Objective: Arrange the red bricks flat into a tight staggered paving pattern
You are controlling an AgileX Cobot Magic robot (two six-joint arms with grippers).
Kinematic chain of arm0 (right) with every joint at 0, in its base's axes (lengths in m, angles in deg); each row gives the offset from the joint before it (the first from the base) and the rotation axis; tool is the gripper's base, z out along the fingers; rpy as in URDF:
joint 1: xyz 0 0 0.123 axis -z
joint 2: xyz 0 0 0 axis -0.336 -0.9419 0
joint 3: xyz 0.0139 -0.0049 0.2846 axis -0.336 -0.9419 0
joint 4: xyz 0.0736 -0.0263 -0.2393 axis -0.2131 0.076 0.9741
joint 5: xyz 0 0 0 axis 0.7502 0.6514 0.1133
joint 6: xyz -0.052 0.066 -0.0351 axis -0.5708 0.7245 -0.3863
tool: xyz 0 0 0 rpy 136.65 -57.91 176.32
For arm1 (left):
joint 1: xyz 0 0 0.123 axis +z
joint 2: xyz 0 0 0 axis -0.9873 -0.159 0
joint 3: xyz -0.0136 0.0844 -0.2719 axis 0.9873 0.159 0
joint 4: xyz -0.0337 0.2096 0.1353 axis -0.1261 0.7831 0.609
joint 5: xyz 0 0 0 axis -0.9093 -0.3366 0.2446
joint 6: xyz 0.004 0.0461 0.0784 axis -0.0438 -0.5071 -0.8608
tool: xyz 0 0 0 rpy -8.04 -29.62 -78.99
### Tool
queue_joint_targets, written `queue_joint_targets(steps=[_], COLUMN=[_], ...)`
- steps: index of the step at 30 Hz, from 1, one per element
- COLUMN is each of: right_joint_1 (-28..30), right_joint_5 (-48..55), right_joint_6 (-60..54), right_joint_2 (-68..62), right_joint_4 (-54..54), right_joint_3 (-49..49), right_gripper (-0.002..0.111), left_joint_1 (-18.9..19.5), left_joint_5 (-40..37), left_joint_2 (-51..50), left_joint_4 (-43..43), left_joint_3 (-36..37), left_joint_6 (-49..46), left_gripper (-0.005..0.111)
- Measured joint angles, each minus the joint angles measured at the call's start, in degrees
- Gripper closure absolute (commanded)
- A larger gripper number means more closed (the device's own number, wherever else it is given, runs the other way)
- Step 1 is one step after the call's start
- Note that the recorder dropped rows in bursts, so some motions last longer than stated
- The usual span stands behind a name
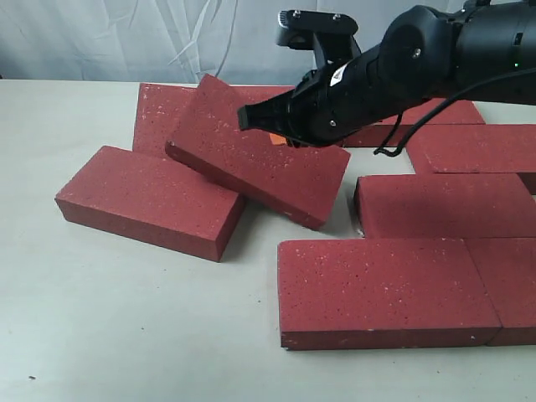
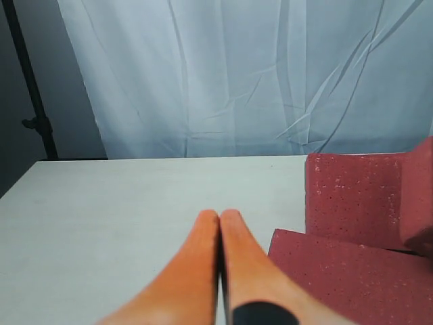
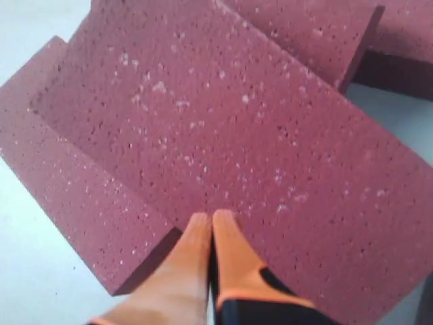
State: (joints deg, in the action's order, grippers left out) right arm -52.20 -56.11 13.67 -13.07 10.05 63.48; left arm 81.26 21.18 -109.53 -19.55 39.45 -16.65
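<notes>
Observe that the right gripper [image 1: 247, 118] reaches in from the right side of the exterior view. Its orange fingers [image 3: 196, 237] are pressed together with nothing between them. The tips sit at the top face of the tilted brick [image 1: 260, 163]; you cannot confirm from either view whether they bear on it. This tilted brick lies askew near the middle of the table [image 1: 126, 335], with one long edge propped on the flat left brick [image 1: 151, 201] and its far end overlapping the rear brick [image 1: 157, 113]. To the right, the remaining red bricks lie flat in close rows: the front brick [image 1: 385, 289] sits nearest the camera, with the middle brick [image 1: 444, 205] just behind it and offset to the right, and more rows beyond under the arm. The left gripper [image 2: 220, 218] does not show in the exterior view. In its wrist view the fingers meet along their length and carry nothing, and they are held above bare table beside two of the bricks, facing the pale curtain [image 2: 237, 68].
</notes>
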Motion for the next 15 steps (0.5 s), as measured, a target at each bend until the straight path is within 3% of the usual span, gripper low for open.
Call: queue_joint_targets(steps=[5, 9, 15], right_joint_1=[0.0, 0.0, 0.0], right_joint_5=[9.1, 19.9, 21.7], right_joint_6=[0.0, 0.0, 0.9], right_joint_2=[0.8, 5.3, 8.9], right_joint_4=[0.5, 4.8, 5.3], right_joint_3=[0.0, 0.0, 0.0], right_gripper=[0.109, 0.109, 0.109], left_joint_1=[-0.9, -8.6, -13.4], left_joint_5=[-0.4, -3.7, -8.3], left_joint_2=[0.0, 0.0, 0.0], left_joint_4=[0.6, 6.3, 8.9], left_joint_3=[0.0, 0.0, 0.0], left_joint_6=[0.0, 0.0, 0.0], left_gripper=[0.107, 0.107, 0.107])
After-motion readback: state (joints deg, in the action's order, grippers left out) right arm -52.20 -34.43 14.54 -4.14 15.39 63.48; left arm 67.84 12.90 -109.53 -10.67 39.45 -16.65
